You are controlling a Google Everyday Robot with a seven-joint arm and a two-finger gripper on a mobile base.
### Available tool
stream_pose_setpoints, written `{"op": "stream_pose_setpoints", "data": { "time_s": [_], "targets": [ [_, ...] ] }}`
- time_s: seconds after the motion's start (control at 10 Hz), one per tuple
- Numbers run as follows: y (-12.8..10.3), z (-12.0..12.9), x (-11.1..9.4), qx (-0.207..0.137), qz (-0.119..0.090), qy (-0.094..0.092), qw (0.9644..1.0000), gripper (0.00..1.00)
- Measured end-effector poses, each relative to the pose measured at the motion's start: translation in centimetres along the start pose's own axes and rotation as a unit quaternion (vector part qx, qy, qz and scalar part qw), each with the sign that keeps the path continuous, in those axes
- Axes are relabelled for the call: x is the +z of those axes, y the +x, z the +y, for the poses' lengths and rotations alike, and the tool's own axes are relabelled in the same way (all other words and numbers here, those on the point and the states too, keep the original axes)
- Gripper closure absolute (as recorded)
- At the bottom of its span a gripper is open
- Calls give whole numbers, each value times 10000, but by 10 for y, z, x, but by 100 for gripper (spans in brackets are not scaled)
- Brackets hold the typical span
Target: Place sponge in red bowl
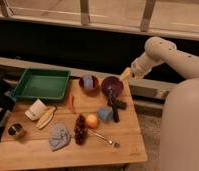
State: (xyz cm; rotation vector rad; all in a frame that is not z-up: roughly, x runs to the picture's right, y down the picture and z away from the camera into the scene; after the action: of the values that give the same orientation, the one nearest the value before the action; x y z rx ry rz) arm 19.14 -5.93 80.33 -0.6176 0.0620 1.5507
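Note:
A dark red bowl stands at the back of the wooden table, right of centre. My gripper is pale and hangs near this bowl, well above the table. A small blue block that looks like the sponge lies on the table in front of the dark red bowl, next to an orange. The gripper does not touch it. A second, brownish-red bowl to the left holds a blue object.
A green tray sits at the back left. A white cup, a banana, a small tin, a grey-blue cloth, dark grapes, a spoon and a red chilli lie on the table. My white arm reaches in from the right.

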Motion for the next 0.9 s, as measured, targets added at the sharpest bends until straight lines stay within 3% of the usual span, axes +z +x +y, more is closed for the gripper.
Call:
{"op": "stream_pose_setpoints", "data": {
  "time_s": [0.2, 0.4, 0.7, 0.8, 0.9],
  "targets": [
    [-12, 26, 7, -227, -224, 49, 9995, 38],
    [-33, 66, 21, -399, -446, 2, 9982, 38],
    [-61, 131, 43, -708, -598, -244, 9954, 38],
    [-68, 159, 51, -877, -599, -444, 9934, 38],
    [-70, 167, 53, -939, -592, -510, 9925, 38]
  ]
}}
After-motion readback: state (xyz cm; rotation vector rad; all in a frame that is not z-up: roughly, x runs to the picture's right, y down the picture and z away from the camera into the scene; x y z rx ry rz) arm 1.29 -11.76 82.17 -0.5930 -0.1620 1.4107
